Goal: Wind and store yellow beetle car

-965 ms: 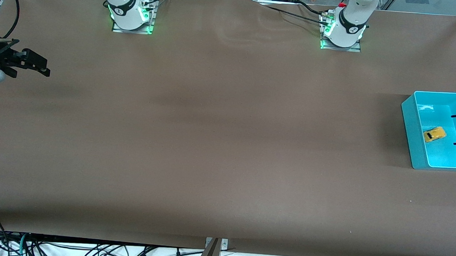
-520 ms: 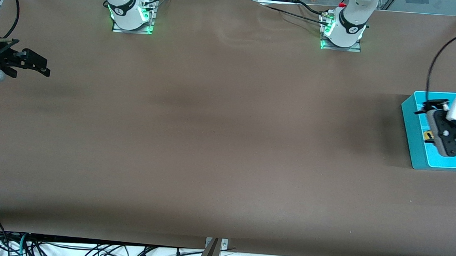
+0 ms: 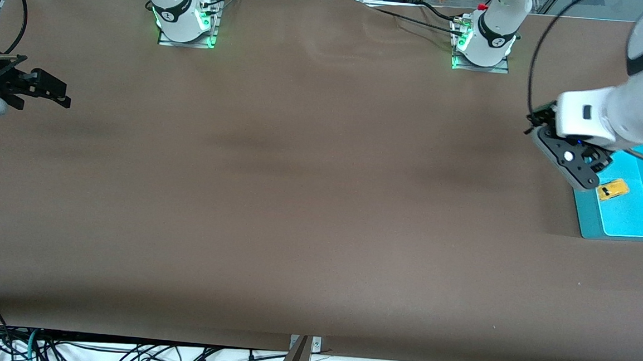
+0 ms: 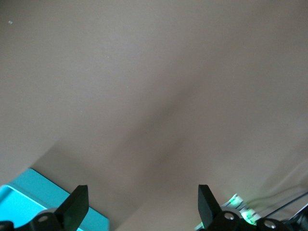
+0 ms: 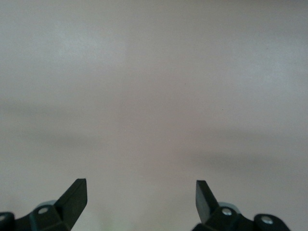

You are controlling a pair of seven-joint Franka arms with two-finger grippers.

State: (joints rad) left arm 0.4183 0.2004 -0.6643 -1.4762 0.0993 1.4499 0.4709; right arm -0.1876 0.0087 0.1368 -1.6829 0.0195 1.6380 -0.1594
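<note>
The yellow car (image 3: 612, 190) lies in the teal bin (image 3: 590, 216) at the left arm's end of the table; the left gripper (image 4: 139, 208), fingers spread and empty, hangs over the bin's edge, while the right gripper (image 5: 141, 198) waits, also spread, at the table's right-arm end

Even overhead light falls on the brown worktop (image 3: 298, 201), with soft shadow bands. Both wrist views look pale, washed out and slightly hazy.
</note>
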